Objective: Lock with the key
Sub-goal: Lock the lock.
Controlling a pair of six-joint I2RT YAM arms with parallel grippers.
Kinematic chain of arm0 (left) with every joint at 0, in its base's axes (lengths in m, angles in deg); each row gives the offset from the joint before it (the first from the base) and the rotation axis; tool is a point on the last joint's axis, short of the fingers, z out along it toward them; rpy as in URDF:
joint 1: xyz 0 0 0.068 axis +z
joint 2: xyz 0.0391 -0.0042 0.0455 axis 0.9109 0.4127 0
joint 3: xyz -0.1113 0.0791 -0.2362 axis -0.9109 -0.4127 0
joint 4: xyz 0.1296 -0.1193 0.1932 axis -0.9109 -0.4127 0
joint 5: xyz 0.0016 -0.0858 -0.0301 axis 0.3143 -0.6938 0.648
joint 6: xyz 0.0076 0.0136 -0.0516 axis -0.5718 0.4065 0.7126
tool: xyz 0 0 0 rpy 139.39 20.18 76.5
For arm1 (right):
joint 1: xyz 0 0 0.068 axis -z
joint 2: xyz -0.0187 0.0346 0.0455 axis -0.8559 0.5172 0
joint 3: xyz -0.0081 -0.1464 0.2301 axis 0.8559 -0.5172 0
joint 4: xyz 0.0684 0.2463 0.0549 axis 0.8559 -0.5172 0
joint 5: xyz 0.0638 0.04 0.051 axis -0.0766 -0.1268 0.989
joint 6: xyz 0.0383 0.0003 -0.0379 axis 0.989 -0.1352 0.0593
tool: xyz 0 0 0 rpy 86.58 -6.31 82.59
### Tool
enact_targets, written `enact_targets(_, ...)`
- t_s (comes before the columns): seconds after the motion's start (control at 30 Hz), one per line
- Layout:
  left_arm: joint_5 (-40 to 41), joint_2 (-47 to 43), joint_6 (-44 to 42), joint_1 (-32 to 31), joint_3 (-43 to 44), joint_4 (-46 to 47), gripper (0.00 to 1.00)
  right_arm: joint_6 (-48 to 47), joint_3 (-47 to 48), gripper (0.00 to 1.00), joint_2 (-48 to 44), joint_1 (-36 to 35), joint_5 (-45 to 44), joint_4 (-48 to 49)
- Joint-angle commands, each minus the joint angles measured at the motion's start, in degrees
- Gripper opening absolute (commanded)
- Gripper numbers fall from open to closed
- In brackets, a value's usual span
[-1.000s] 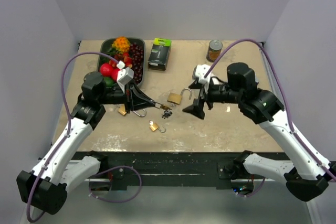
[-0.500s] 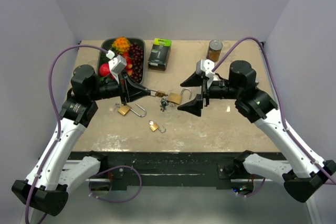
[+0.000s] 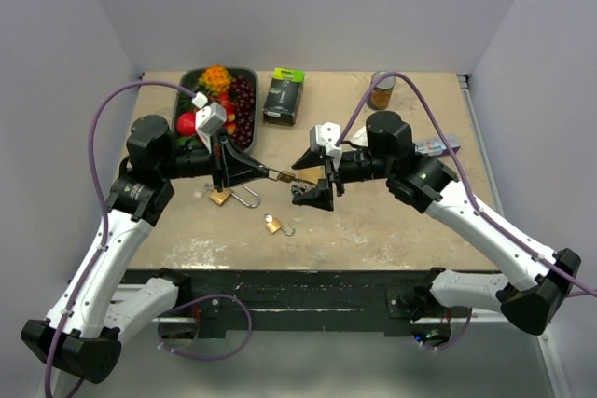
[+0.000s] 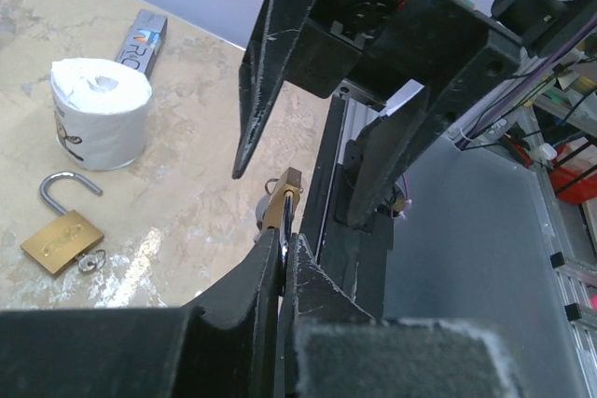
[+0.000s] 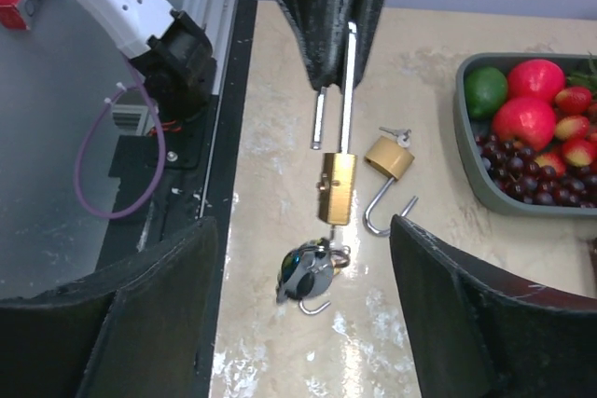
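A brass lock [image 5: 336, 188] hangs in the air by its open shackle, with my left gripper [image 4: 284, 244] shut on that shackle. In the top view the lock [image 3: 297, 177] sits at the table's middle, just off the left gripper [image 3: 264, 172]. A key with a dark fob [image 5: 310, 272] dangles from the lock's underside. My right gripper [image 3: 312, 176] is open, one finger on each side of the lock and key, touching neither. In the right wrist view the right gripper [image 5: 308, 323] frames the key between its wide fingers [image 5: 159, 323].
A second open padlock [image 3: 222, 197] lies below the left gripper, a small one [image 3: 273, 225] nearer the front edge. A fruit tray [image 3: 252, 114], a dark box [image 3: 284, 95] and a can [image 3: 381, 90] line the back. A white roll [image 4: 98, 123] stands at the right.
The right arm has swung left, bringing its fingers to either side of the hanging lock, and they have narrowed slightly. The left arm lifted the lock earlier and now holds still.
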Motion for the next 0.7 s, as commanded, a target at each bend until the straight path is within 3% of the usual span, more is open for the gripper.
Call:
enact_targets(0.0,-2.9,-1.0,3.0,0.2,-0.7,5.0,0.00,0.6,3.3,0.73,1.2,-0.5,-2.2,4.6)
enact_targets(0.17,-3.1,-3.3,7.6,-0.2,-4.7,13.1,0.00,2.1,4.2,0.61,2.9,-0.8,-1.6,4.4)
enact_targets(0.27,-2.5,-3.6,6.7,-0.3,-4.8,12.5,0.00,2.2,4.1,0.42,3.1,-0.9,-0.5,4.7)
enact_targets(0.3,-2.3,-3.6,6.7,-0.3,-4.7,12.5,0.00,2.2,3.9,0.30,3.1,-1.0,-0.4,4.6)
enact_targets(0.5,-1.4,-4.1,4.9,-0.4,-5.0,12.4,0.00,0.4,4.9,0.03,4.1,-0.9,3.0,1.0)
enact_targets(0.67,-0.8,-5.3,-0.3,-0.6,-5.6,12.0,0.00,1.8,4.9,0.00,4.2,-1.0,9.5,1.6)
